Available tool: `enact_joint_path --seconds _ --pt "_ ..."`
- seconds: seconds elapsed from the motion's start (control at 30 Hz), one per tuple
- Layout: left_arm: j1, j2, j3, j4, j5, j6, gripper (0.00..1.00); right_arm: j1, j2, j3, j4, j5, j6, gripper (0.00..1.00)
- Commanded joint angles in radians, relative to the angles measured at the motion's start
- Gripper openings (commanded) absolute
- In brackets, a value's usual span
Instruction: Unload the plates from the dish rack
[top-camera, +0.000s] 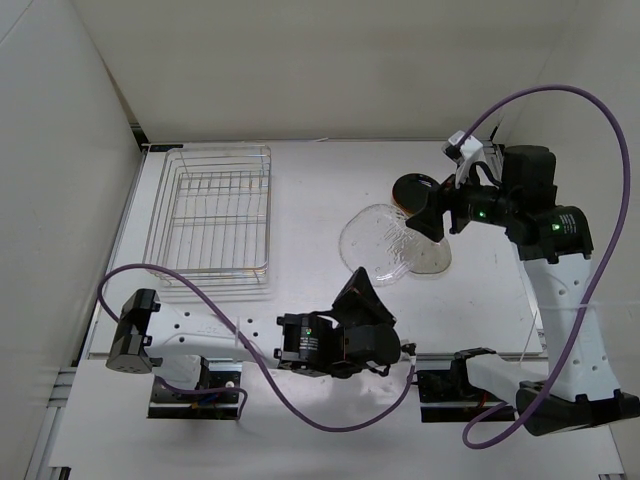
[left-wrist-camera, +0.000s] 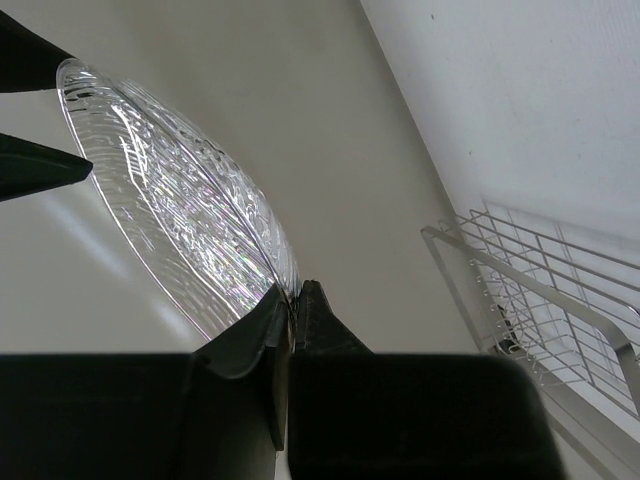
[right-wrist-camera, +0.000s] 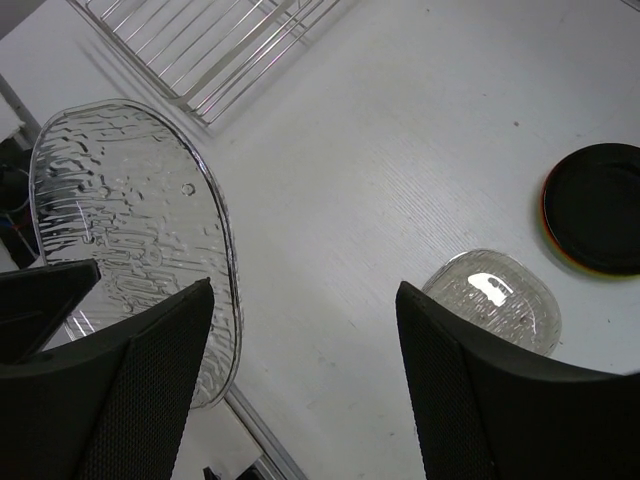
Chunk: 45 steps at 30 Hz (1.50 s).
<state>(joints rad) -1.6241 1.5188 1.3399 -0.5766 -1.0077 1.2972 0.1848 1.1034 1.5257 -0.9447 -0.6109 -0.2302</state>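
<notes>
My left gripper is shut on the near rim of a clear ribbed plate, holding it tilted above the table. My right gripper is open, and its fingers are near the plate's far rim without touching it. In the right wrist view the held plate shows beside the left finger. A glossy black plate lies on an orange-red one at the back right. The silver wire dish rack stands at the left with nothing visible in it.
A smaller clear dish lies on the white table under the right gripper. Purple cables loop over both arms. White walls enclose the table at the left and the back. The rack's wire side is to the left of the left gripper.
</notes>
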Motion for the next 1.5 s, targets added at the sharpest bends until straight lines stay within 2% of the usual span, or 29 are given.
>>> enact_joint_path --seconds 0.0,0.17,0.27,0.43,0.53,0.67,0.83,0.9,0.93,1.07,1.17,1.2,1.3,1.33,1.47 --pt "0.007 -0.003 0.044 0.003 -0.002 -0.009 0.11 0.004 -0.026 0.001 -0.005 -0.035 -0.023 0.77" --pt "0.017 0.026 0.082 0.003 0.007 -0.009 0.11 0.015 -0.027 -0.009 -0.014 -0.035 -0.032 0.7" --pt "0.026 0.038 0.105 0.003 0.008 -0.009 0.11 0.033 -0.017 -0.033 -0.023 -0.035 -0.032 0.61" --pt "0.035 0.047 0.105 0.012 0.008 -0.009 0.11 0.053 -0.017 -0.044 -0.023 -0.035 -0.043 0.34" --pt "0.035 0.047 0.114 0.012 0.008 -0.009 0.11 0.053 -0.017 -0.044 -0.023 -0.026 -0.043 0.24" --pt "0.044 0.058 0.123 -0.026 0.017 -0.029 0.11 0.053 -0.027 -0.044 -0.023 -0.015 -0.043 0.18" --pt "0.053 0.067 0.133 -0.063 0.026 -0.059 0.11 0.053 -0.036 -0.062 -0.014 -0.015 -0.032 0.02" --pt "0.053 0.067 0.143 -0.078 0.035 -0.068 0.26 0.053 -0.046 -0.076 0.007 -0.004 -0.005 0.0" --pt "0.064 0.067 0.143 -0.078 0.035 -0.068 0.3 0.053 -0.047 -0.088 0.017 0.005 0.006 0.0" --pt "0.082 0.076 0.163 -0.088 0.035 -0.078 0.54 0.053 -0.056 -0.11 0.055 0.016 0.051 0.0" --pt "0.105 0.076 0.185 -0.088 0.044 -0.078 0.76 0.053 -0.056 -0.131 0.078 0.048 0.092 0.0" --pt "0.119 0.076 0.194 -0.098 0.044 -0.087 1.0 0.053 -0.056 -0.131 0.102 0.071 0.107 0.0" --pt "0.148 0.067 0.194 -0.118 0.044 -0.096 1.0 0.033 -0.056 -0.192 0.217 0.241 0.234 0.0" --pt "0.158 0.055 0.203 -0.13 0.044 -0.128 1.0 0.016 -0.056 -0.217 0.251 0.373 0.274 0.0" --pt "0.246 0.03 0.296 -0.186 0.053 -0.226 1.0 -0.097 -0.056 -0.401 0.409 0.503 0.413 0.0"
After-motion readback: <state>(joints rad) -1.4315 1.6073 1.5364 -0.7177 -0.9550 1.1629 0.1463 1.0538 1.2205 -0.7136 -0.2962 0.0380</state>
